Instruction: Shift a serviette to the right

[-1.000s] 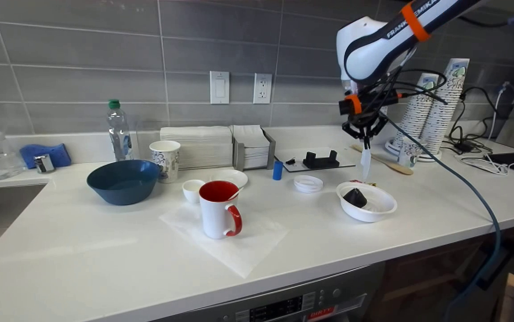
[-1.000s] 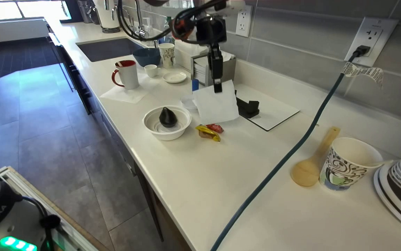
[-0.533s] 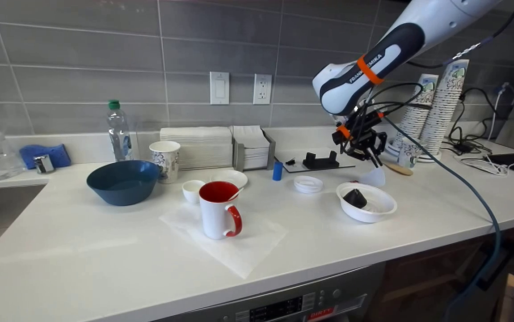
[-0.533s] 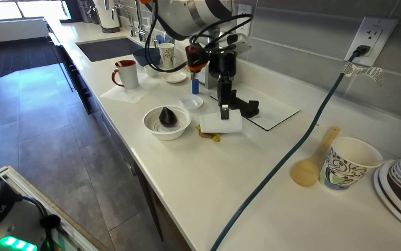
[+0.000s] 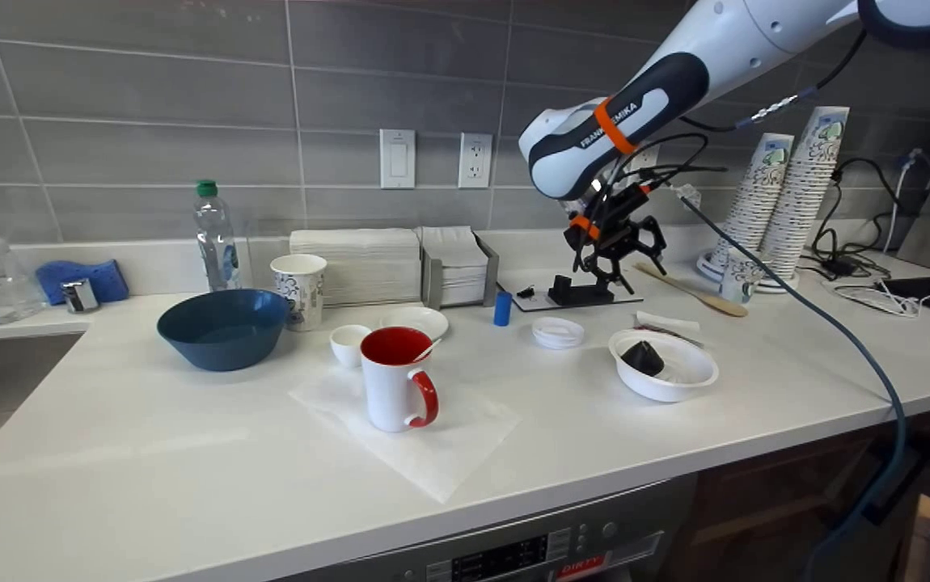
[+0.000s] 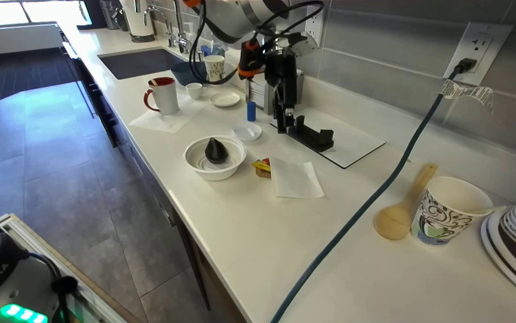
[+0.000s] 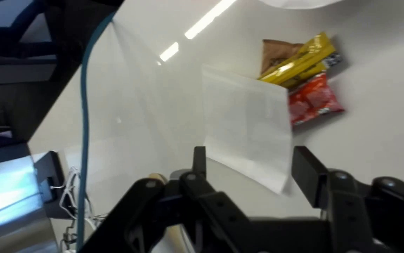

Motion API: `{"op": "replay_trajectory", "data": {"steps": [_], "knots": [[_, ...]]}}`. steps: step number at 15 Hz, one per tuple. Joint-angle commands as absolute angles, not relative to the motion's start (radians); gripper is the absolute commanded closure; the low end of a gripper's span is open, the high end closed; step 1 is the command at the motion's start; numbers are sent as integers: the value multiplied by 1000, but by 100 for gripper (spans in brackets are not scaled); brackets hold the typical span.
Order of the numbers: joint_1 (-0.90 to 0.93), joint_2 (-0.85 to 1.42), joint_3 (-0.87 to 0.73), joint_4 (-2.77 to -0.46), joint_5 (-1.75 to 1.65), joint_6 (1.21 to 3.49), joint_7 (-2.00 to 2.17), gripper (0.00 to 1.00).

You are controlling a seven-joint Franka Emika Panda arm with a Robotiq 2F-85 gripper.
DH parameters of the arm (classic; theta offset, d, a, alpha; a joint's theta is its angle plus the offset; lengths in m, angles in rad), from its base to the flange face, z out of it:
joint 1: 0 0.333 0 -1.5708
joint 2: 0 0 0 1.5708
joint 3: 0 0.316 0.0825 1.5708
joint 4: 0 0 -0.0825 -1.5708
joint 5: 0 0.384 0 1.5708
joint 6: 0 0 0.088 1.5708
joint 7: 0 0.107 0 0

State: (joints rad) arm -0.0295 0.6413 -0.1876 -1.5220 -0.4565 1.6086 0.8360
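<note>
Grey wall tiles (image 5: 400, 97) rise behind a white kitchen countertop (image 5: 190, 436), where a thin white serviette (image 6: 296, 181) lies spread on the surface, just right of a cluster of yellow, red and brown packets (image 7: 298, 61) as seen in an exterior view. One edge meets the packets; whether it laps over them cannot be told. The serviette is nearly as broad as it is long — its long axis hard to pick out — with its left side running almost straight from far to near and its right side slanting toward the near right. The robot's gripper (image 7: 249, 156) hangs on the far side, apart from the serviette, its jaws spread wide, close by a black stand (image 6: 312, 137) on a flat white board (image 6: 354, 146). A white bowl (image 6: 213, 176) holding a dark object (image 6: 216, 151) sits to the left, beyond the packets and close to the countertop's front edge. To the right, a broad stretch of countertop runs from the serviette to a teal cable (image 7: 84, 112); past the cable are a wooden spoon (image 6: 392, 222) and a patterned paper cup (image 6: 442, 215).
</note>
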Motion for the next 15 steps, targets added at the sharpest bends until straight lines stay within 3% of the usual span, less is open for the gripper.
{"op": "replay_trajectory", "data": {"steps": [1,3,13,15], "knots": [[-42,643,-141,-1467,-324,1675,780,4],[-41,612,-121,-1491,-239,1722,775,0],[-64,292,-91,-1816,96,2023,589,0],[-43,346,-118,-1738,55,1969,621,0]]}}
